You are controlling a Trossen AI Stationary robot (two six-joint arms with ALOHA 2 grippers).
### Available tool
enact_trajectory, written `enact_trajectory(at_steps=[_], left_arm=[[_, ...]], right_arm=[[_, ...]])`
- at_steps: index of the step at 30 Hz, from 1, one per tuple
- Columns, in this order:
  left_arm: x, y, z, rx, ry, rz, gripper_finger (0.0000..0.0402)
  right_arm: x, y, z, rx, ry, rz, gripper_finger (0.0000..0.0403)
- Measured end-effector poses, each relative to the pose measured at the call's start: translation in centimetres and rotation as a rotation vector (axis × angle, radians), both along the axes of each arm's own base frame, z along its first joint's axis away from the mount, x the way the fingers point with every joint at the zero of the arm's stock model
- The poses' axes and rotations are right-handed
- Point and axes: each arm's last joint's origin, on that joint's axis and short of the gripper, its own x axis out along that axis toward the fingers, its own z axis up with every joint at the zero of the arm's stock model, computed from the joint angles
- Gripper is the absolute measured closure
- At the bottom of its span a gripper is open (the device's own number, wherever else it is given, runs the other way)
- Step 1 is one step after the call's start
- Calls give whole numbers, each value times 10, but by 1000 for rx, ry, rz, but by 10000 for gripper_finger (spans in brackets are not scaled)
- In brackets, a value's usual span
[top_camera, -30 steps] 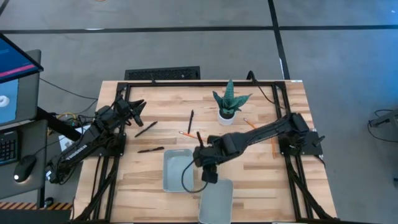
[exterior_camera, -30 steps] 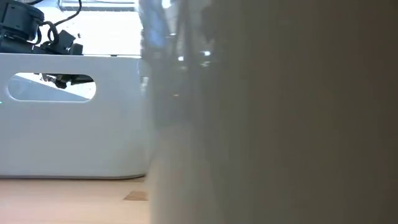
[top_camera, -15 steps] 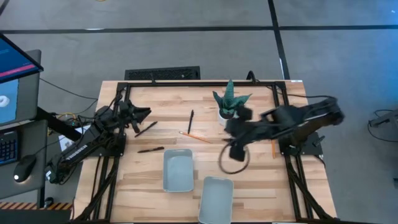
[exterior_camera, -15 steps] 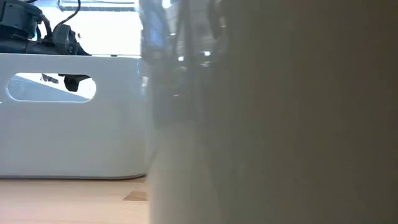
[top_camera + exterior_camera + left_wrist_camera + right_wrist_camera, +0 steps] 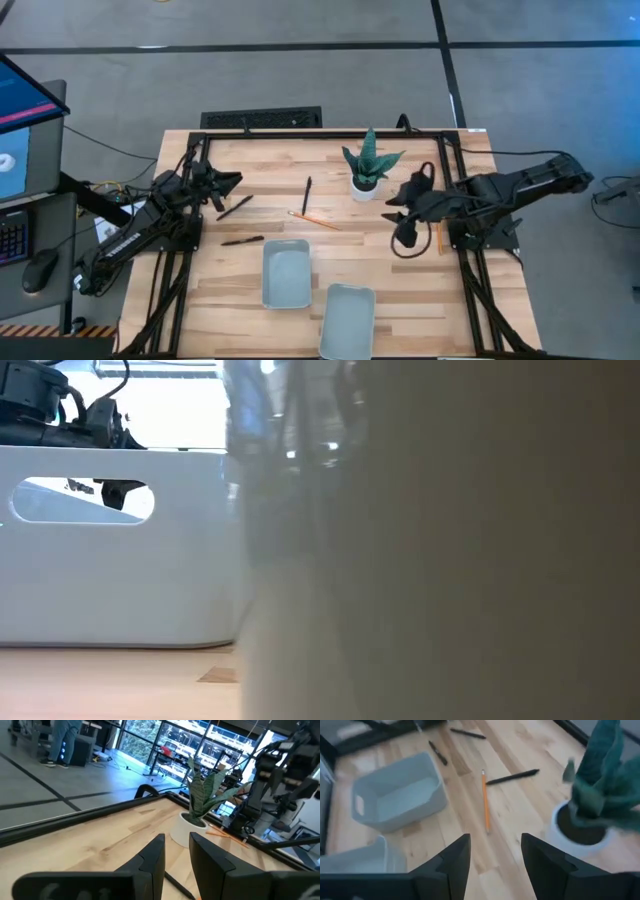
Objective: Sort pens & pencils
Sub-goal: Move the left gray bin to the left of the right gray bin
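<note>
Three black pens [image 5: 307, 195] [image 5: 235, 207] [image 5: 242, 240] lie flat on the wooden table. An orange pencil [image 5: 313, 219] lies flat between them and the plant; in the right wrist view it is the pencil [image 5: 485, 802]. Another pencil [image 5: 438, 237] lies by the right frame rail. My right gripper [image 5: 392, 206] [image 5: 495, 865] hangs open above the table to the right of the plant, with nothing between its fingers. Near the table's left edge my left gripper [image 5: 226, 185] [image 5: 176, 845] points level, its fingers a little apart and empty.
Two grey trays [image 5: 286, 273] [image 5: 347, 320] stand near the front edge; the nearer one's wall [image 5: 430, 560] blocks most of the low view. A potted plant [image 5: 368, 170] stands at the middle back. A black frame rail [image 5: 330, 133] edges the table.
My right gripper has swung back from over the trays toward the table's right edge, rising a little and tipping, and now hangs beside the plant. My left gripper has rolled a little where it stands. The pens, pencils and trays lie as before.
</note>
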Motion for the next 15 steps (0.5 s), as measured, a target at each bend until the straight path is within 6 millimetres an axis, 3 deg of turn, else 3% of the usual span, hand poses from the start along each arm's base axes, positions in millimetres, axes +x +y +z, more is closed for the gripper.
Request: enact_trajectory(at_steps=[7,15], left_arm=[[0,0,-1,-10,11,9,323],[-1,1,-1,-14,13,61,323]], right_arm=[[-27,-3,-58,131,-143,-37,204],[-37,-6,-92,100,-151,-72,206]])
